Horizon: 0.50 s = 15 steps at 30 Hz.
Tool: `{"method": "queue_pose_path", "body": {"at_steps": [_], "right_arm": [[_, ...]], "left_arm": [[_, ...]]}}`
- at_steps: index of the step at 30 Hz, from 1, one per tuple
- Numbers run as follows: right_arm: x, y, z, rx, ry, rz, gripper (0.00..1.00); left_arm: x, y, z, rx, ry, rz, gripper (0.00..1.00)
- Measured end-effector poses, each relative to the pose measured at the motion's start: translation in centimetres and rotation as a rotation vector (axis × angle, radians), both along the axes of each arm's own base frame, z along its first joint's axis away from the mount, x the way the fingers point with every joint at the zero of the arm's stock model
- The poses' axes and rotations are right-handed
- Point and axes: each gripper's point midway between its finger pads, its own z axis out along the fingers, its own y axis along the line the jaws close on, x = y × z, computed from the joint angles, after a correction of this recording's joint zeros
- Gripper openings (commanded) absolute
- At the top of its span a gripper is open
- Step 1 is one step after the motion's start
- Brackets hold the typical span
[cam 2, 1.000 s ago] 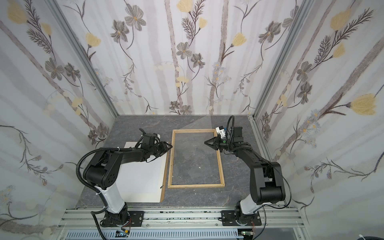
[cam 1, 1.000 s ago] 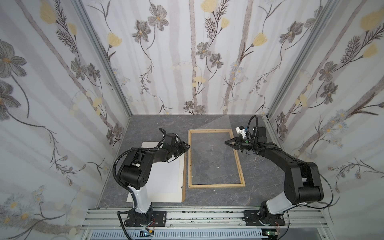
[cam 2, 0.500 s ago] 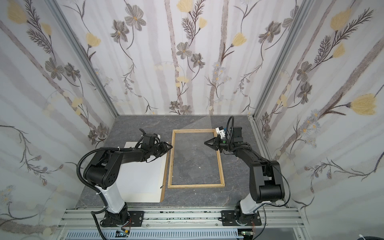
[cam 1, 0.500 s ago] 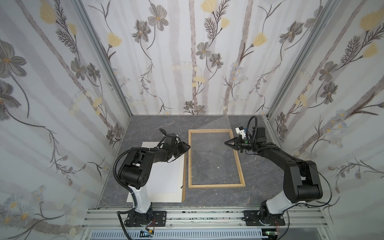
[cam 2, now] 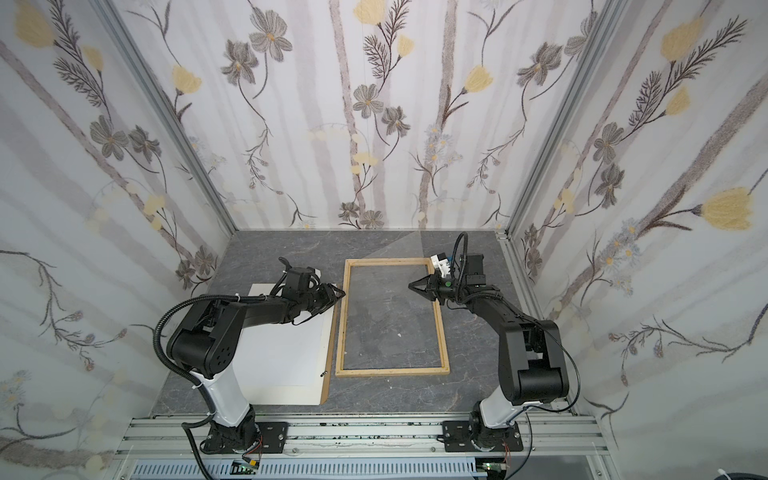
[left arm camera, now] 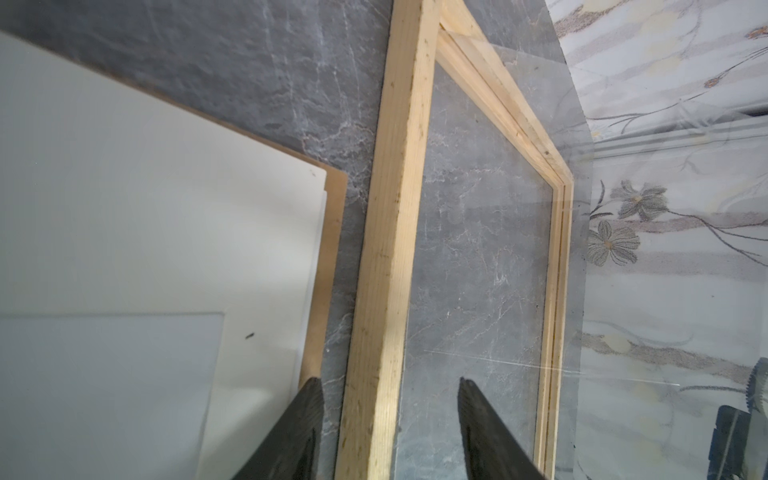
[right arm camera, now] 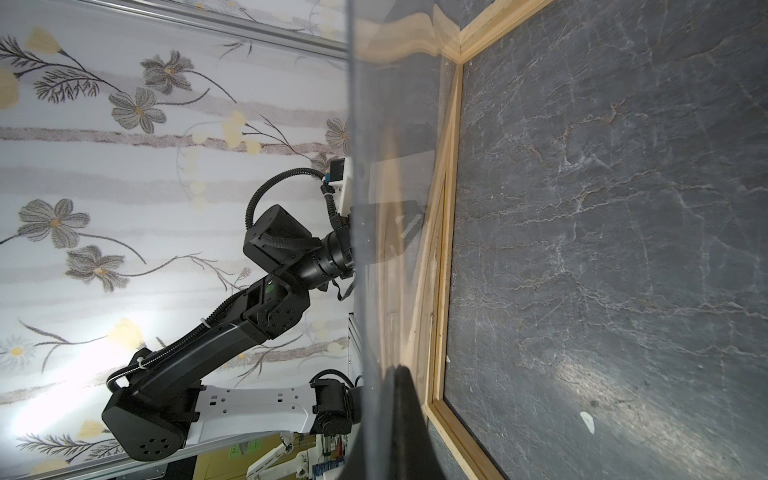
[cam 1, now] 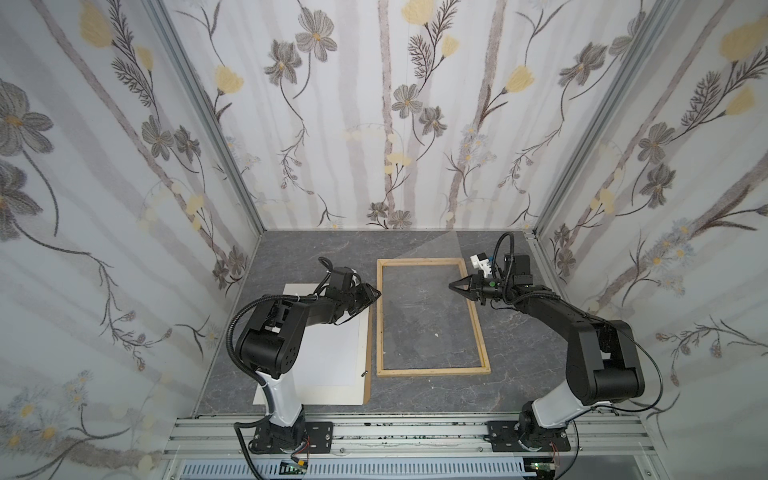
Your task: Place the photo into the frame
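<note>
Handling pane: step looks like glazing prep; clear pane (cam 1: 440, 249) held tilted over frame (cam 1: 432, 371), photo (cam 1: 328, 345) not in yet.
R gripper (cam 1: 450, 286): clamped on pane edge.
L gripper (cam 1: 376, 294): part-open, straddling frame's left rail; contact unclear.
Photo loc: white side up, on stack (cam 1: 367, 332) just left of frame.
Next: settle pane flat, free a gripper, then pinch photo edge w/o creasing.

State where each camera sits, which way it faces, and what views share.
Top views: high at the near side, facing down over table and frame; left arm and right arm whole.
Left wrist: behind the open left gripper, facing across the frame.
Right wrist: behind the right gripper, which pinches a clear sheet, facing across the frame at the left arm.
Shared: all show the frame.
</note>
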Motion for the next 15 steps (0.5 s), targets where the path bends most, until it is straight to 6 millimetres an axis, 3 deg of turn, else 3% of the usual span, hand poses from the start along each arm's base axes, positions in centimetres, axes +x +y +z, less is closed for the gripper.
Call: {"method": "queue_pose_path", "body": {"at_steps": [15], "right_arm": [[-0.14,0.28,0.64,0.028,-0.028,0.023,0.00]], "left_arm": [[0.14,-0.23,0.24,-0.013,-0.011,-0.007,0.52]]}}
